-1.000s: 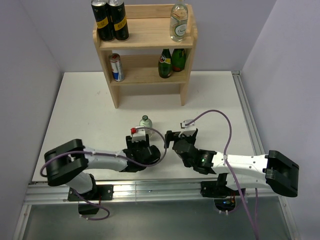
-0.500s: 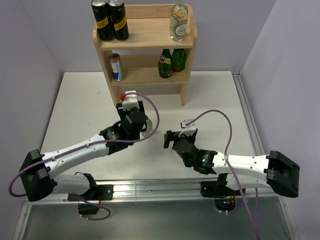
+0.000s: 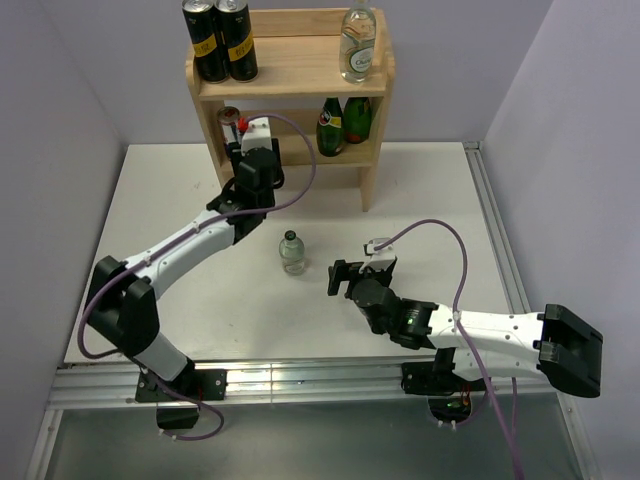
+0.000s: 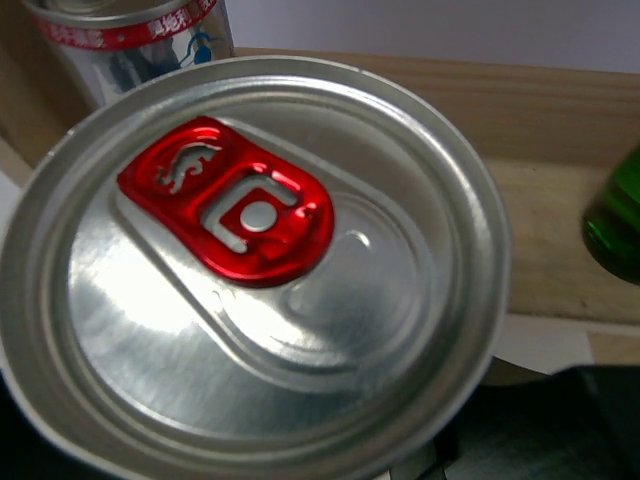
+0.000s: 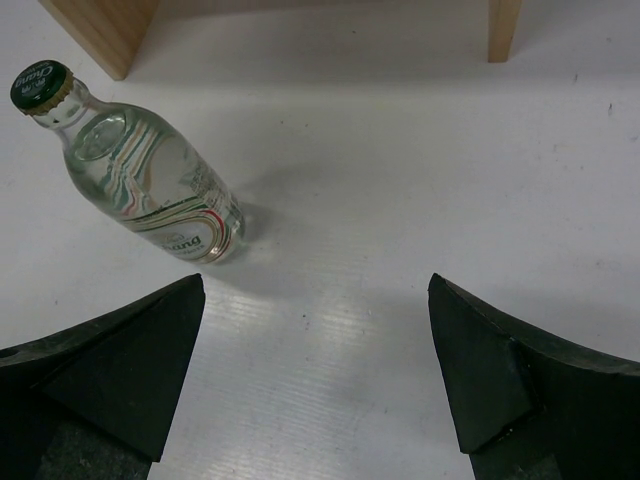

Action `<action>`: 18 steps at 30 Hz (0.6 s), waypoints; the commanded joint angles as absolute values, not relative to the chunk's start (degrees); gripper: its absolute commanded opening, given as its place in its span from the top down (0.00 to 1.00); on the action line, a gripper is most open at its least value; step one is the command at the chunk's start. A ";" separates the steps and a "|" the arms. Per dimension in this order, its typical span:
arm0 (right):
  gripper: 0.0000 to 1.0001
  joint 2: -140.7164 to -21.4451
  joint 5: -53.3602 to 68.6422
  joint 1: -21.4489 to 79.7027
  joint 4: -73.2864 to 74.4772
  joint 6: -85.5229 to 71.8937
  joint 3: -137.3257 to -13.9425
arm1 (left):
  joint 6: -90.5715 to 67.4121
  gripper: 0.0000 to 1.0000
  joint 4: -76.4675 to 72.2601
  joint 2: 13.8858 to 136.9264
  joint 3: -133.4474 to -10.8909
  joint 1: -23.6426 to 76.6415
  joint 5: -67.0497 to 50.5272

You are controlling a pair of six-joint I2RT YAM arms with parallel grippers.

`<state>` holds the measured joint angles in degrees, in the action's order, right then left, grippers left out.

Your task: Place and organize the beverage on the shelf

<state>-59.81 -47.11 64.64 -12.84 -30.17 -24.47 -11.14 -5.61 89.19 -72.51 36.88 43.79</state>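
Left hand (image 3: 248, 148) carried red-tabbed can (image 4: 250, 270) to shelf (image 3: 300, 70), clear bottle (image 5: 150, 185) label unreadable

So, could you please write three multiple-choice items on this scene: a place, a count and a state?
1. At which tier of the pale wooden shelf is the silver can with the red pull-tab? A) top B) middle C) bottom
2. How many black cans stand on the top tier? A) one B) two C) three
3. The right gripper's jaws are: A) shut B) out of view C) open, empty
Answers: 1 B, the green bottle stands beside it; 2 B, a pair side by side; 3 C, nothing lies between them.
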 commanded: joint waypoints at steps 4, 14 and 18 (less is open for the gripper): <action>0.00 -59.24 -47.81 64.86 -14.41 -30.06 -25.66 | -8.17 1.00 -14.15 94.12 -79.10 32.52 39.29; 0.00 -60.03 -48.16 64.86 -14.41 -29.88 -25.93 | -9.05 1.00 -16.17 98.26 -82.52 31.55 38.23; 0.00 -60.21 -48.08 64.86 -14.59 -29.88 -25.93 | -8.26 1.00 -18.01 100.01 -83.32 31.55 39.99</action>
